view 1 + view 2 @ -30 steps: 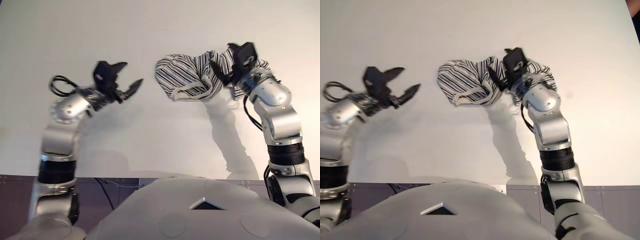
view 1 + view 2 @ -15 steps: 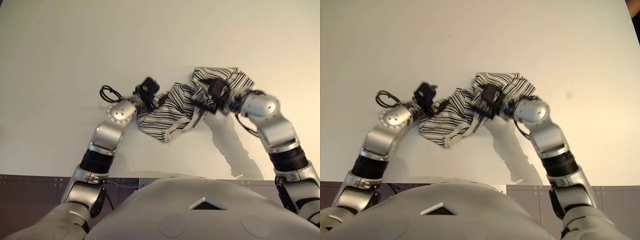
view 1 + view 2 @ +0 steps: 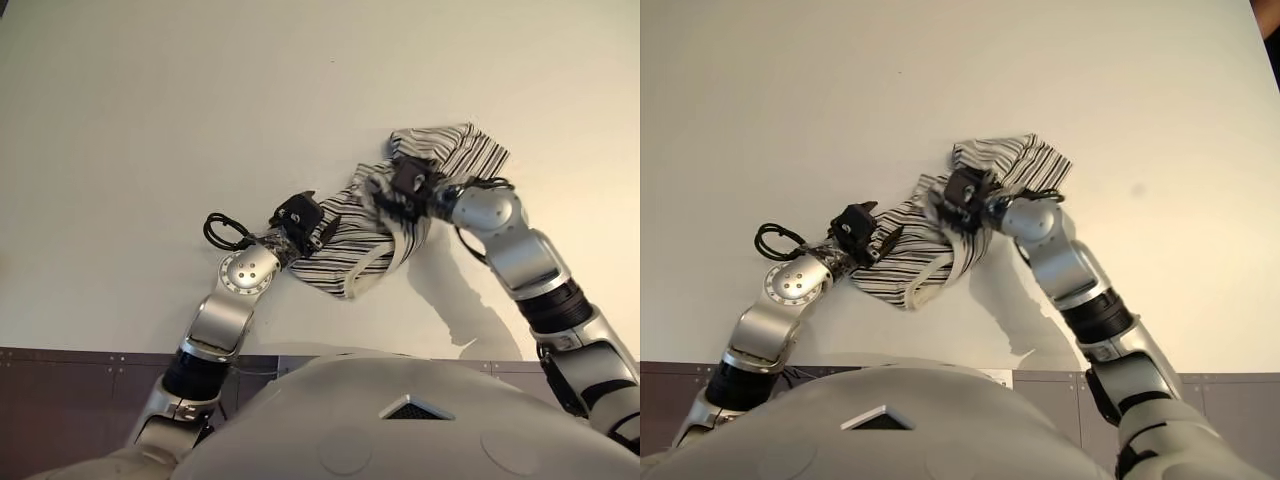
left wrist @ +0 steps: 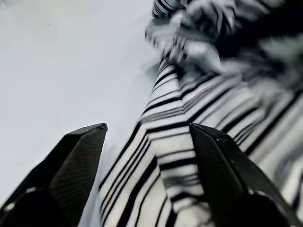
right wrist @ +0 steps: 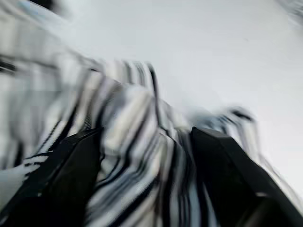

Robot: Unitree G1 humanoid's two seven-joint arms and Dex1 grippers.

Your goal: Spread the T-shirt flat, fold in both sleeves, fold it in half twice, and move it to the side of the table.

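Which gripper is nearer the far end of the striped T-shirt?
Right. The right gripper sits on the T-shirt close to its far end; the left gripper is at the shirt's opposite, nearer end, fingers open over the fabric.

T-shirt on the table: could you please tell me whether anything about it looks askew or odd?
Yes: the T-shirt lies crumpled in a bunched heap on the table, not spread flat. The left gripper and right gripper each straddle a fold of it, fingers open.

A dark panelled strip (image 3: 60, 375) (small fasteners dotted along it) crosses the foreground.
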